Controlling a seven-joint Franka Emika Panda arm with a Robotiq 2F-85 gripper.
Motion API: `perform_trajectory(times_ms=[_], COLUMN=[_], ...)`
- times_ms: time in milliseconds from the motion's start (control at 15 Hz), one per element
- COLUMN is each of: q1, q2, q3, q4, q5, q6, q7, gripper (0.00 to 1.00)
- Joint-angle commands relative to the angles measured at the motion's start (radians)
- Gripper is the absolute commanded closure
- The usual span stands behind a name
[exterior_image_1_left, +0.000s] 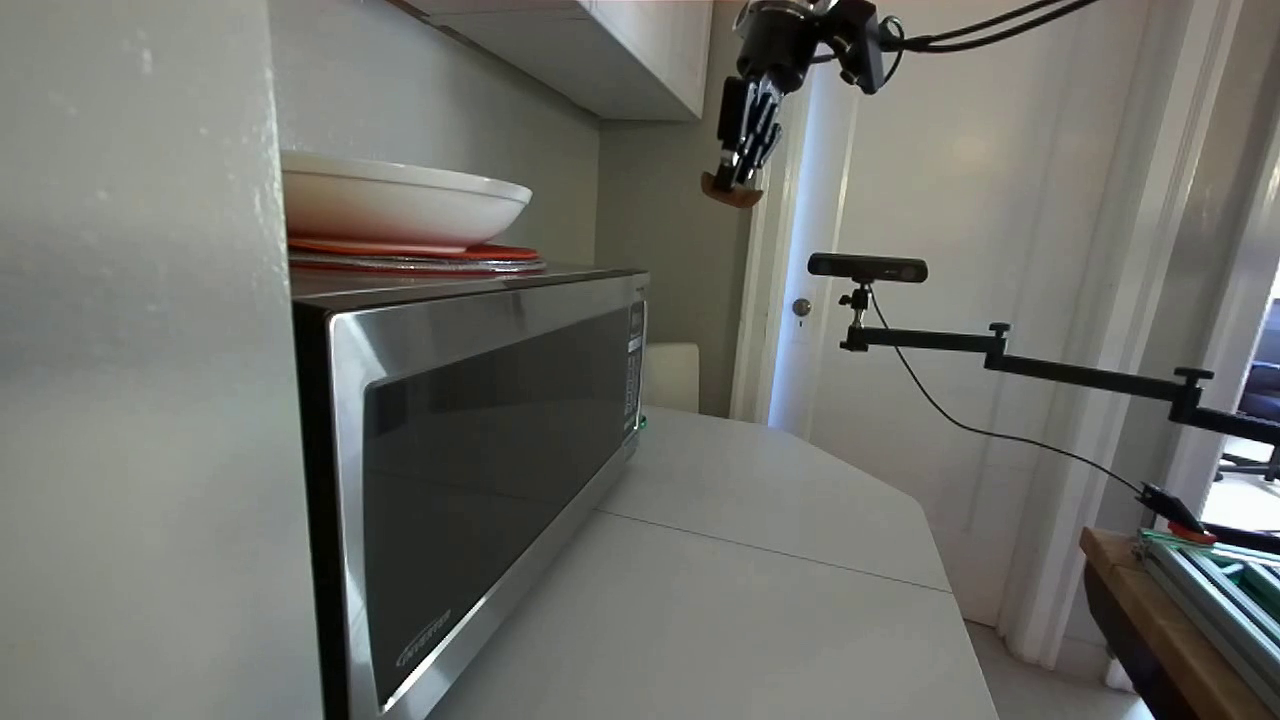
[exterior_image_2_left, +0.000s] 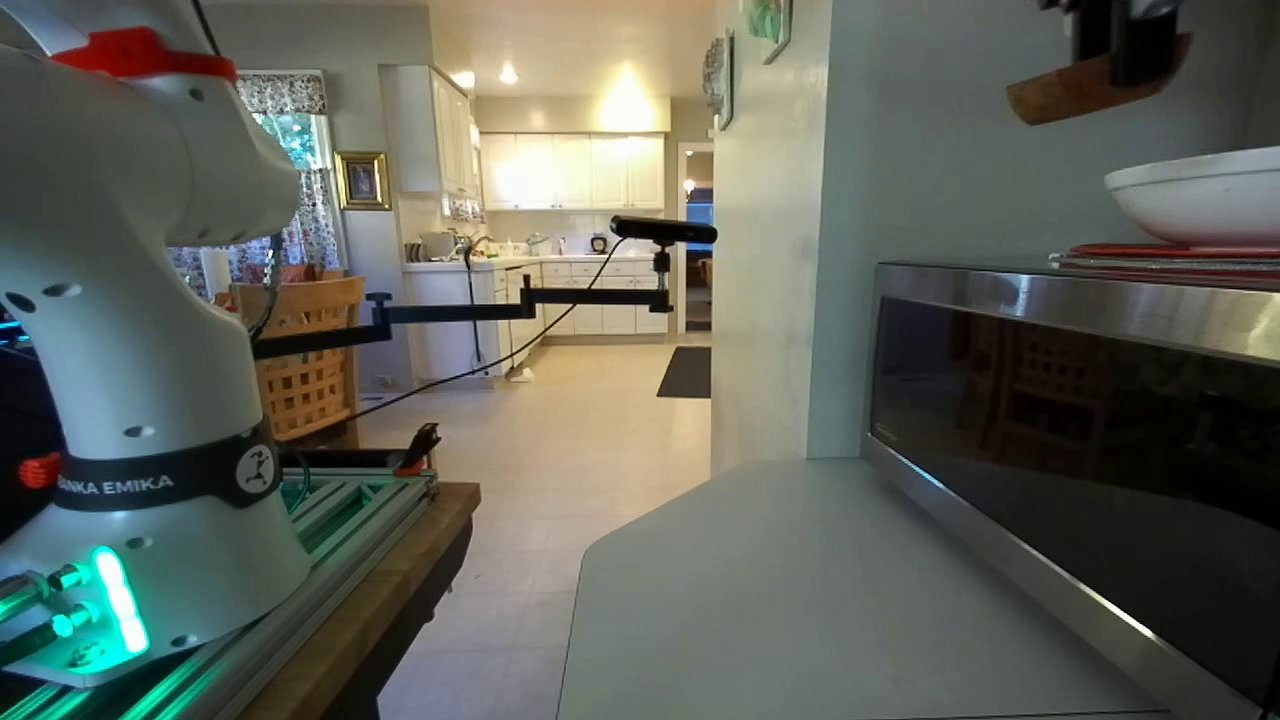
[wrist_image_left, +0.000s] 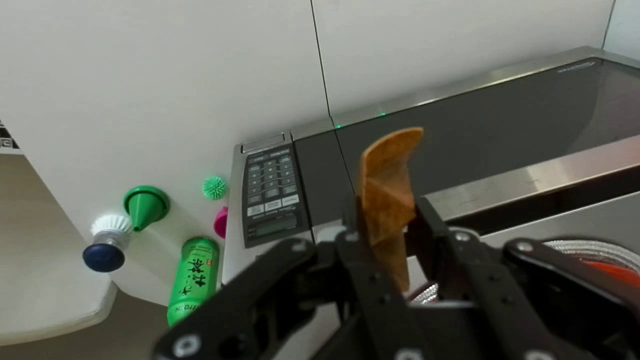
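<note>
Wooden piece: a curved brown wooden piece was pinched between the jaws; it hung in mid-air, higher than the white bowl, and touched nothing below
Grip: the jaws were closed against its two sides, with an end left jutting out either way; a hold probably chosen for steadiness
Microwave: the steel microwave stood on the white bench, its flat top seemingly serving as a shelf; the bowl rested there on a red stack, likely to save room
Keypad end: a green bottle, a green funnel, a blue-ended brush and a spiky green ball sat beside the keypad; apparently gathered there to leave the microwave's front unblocked
Arm: the white robot arm reached out of frame overhead; in an exterior view its black wrist hung from above, jaws pointing down at a slant, cables trailing to one side
</note>
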Motion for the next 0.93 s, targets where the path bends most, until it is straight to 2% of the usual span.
perform_trajectory(times_ms=[0, 867], q1=[-0.017, -0.058], q2=[0.082, 0.353], q3=[0.003, 0.042], q4=[0.101, 0.425], q5=[0.034, 0.073], q6=[-0.018, -0.017], q7=[-0.017, 0.026], gripper=[0.93, 0.93])
